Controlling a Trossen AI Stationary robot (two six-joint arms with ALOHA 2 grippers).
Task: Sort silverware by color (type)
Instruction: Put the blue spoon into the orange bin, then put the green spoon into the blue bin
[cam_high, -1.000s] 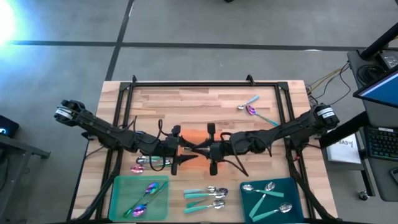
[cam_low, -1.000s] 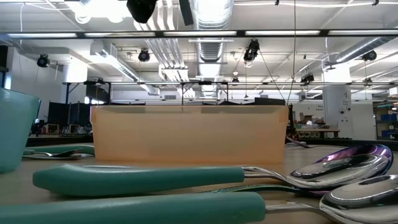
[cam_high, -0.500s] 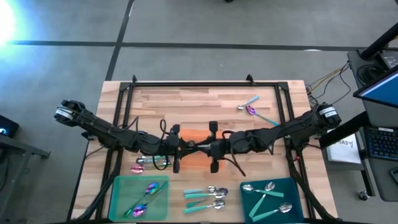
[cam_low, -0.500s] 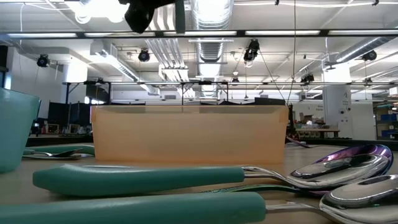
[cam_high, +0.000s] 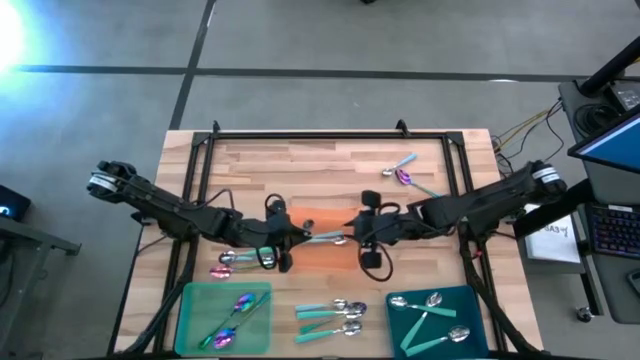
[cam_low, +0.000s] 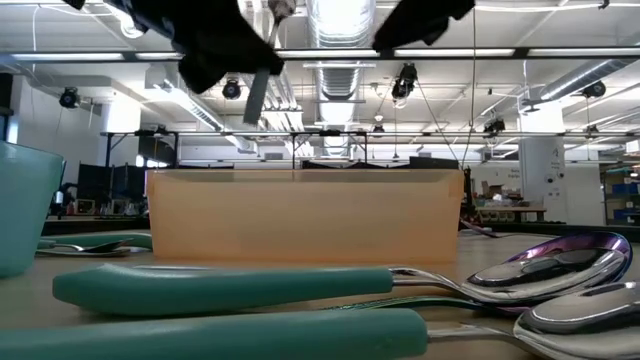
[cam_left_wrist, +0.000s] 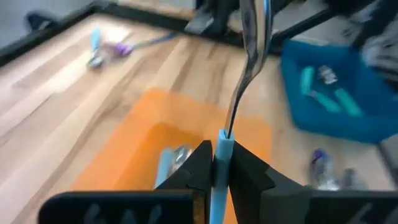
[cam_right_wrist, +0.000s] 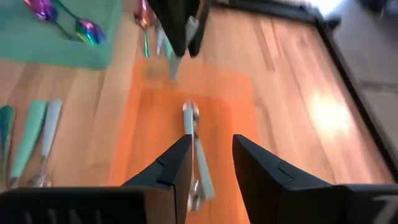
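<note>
The left gripper is pinched tight on the light-blue handle of a spoon. The spoon sticks out past the fingers, with its shiny bowl at the far end. Right under these jaws is the orange tray, and two more spoons lie in it.

The right gripper has its fingers a little apart with nothing between them. It hangs over the same orange tray, just across from the left gripper. The spoons in the tray show below its fingers.

Farther from the jaws, the green tray sits toward the left gripper's side and holds purple-pink spoons. The teal tray sits toward the right gripper's side and holds teal-handled spoons. Between those two trays, some spoons lie on the bare table. A few more lie just beside the left gripper. Two spoons lie well apart from both grippers, near the table's far corner.
</note>
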